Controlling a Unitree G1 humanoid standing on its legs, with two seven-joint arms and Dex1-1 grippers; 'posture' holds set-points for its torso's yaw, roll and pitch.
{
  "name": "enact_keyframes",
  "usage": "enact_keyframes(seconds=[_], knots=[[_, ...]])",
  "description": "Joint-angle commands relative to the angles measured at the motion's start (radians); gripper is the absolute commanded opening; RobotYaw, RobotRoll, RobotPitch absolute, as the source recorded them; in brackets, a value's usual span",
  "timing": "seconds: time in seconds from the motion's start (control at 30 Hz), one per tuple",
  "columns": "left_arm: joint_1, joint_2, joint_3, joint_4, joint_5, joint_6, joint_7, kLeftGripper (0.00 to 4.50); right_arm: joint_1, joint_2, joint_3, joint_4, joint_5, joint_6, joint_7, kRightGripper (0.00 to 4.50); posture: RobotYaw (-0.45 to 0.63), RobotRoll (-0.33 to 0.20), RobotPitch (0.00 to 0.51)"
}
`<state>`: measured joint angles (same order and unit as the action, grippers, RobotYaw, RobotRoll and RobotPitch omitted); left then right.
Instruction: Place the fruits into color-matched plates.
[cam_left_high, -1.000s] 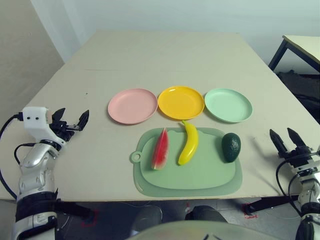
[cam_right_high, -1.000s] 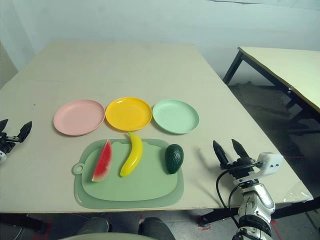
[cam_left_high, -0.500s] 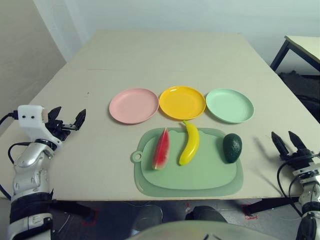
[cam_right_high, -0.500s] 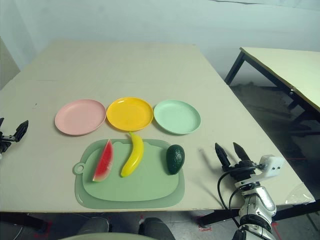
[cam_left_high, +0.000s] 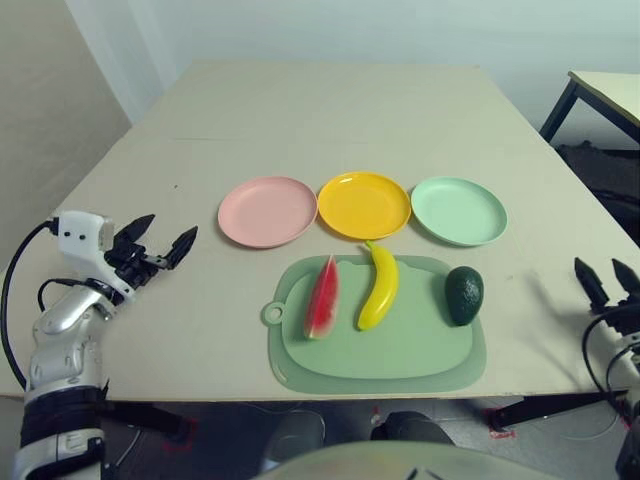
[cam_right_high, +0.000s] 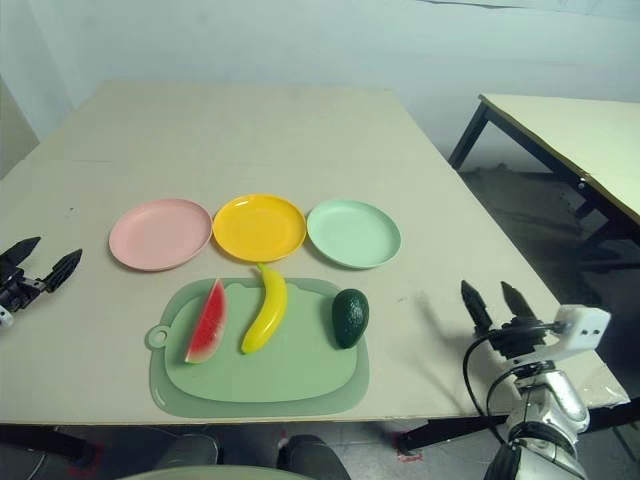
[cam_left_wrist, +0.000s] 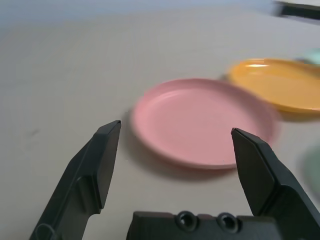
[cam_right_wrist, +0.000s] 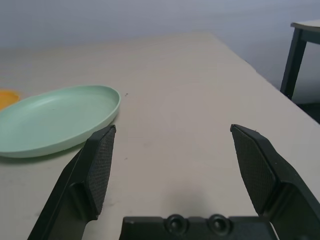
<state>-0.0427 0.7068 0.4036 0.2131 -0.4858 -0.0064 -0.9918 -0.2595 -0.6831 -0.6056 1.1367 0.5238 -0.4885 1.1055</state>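
Three plates sit in a row on the desk (cam_left_high: 330, 110). The pink plate (cam_left_high: 267, 211) is on my left, the yellow plate (cam_left_high: 364, 204) is in the middle, and the mint green plate (cam_left_high: 458, 210) is on my right. The pink and yellow plates touch, and the green one is just beside the yellow one.

In front of the plates lies a green mat (cam_left_high: 378, 330) with a little ring tab. All three fruits rest on it. The watermelon wedge (cam_left_high: 321, 298) is on the left part. The banana (cam_left_high: 378, 286) is in the middle, and its top tip pokes off the mat toward the yellow plate. The avocado (cam_left_high: 463, 295) sits at the right edge of the mat.

My left gripper (cam_left_high: 160, 247) is over the desk to the left of the pink plate, well apart from it. Its fingers are spread wide and hold nothing. My right gripper (cam_right_high: 497, 301) is near the right edge of the desk, away from the avocado. Its fingers are spread apart too, with nothing between them.
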Motion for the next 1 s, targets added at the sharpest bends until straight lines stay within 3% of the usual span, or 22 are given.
enact_keyframes(seconds=[0.03, 0.13, 0.3, 0.5, 0.6, 0.8, 1.0], knots=[[0.078, 0.048, -0.052, -0.129, -0.058, 0.018, -0.190, 4.50, 0.041, -0.061, 0.053, -0.054, -0.066, -0.062, 0.076, 4.46, 0.10, 0.000, 0.000], [0.134, 0.091, -0.075, -0.212, -0.078, 0.034, -0.278, 4.50, 0.087, -0.121, 0.120, -0.130, -0.121, -0.151, 0.193, 4.46, 0.08, 0.000, 0.000], [0.136, 0.117, -0.089, -0.269, -0.084, 0.070, -0.303, 4.50, 0.064, -0.200, 0.166, -0.229, -0.117, -0.135, 0.302, 4.46, 0.03, 0.000, 0.000], [0.039, 0.105, -0.131, -0.191, -0.039, 0.033, -0.312, 4.50, 0.101, -0.338, 0.306, -0.473, -0.197, -0.205, 0.454, 4.46, 0.00, 0.000, 0.000], [-0.002, 0.090, -0.153, -0.137, -0.012, -0.006, -0.318, 4.50, 0.117, -0.408, 0.350, -0.588, -0.185, -0.212, 0.506, 4.46, 0.00, 0.000, 0.000], [-0.018, 0.090, -0.167, -0.120, -0.006, -0.022, -0.331, 4.50, 0.063, -0.521, 0.434, -0.971, -0.134, 0.031, 0.489, 4.46, -0.01, 0.000, 0.000], [-0.005, 0.100, -0.167, -0.126, 0.005, -0.028, -0.330, 4.50, -0.119, -0.499, 0.607, -1.199, -0.193, 0.311, 0.445, 4.46, 0.01, 0.000, 0.000]])
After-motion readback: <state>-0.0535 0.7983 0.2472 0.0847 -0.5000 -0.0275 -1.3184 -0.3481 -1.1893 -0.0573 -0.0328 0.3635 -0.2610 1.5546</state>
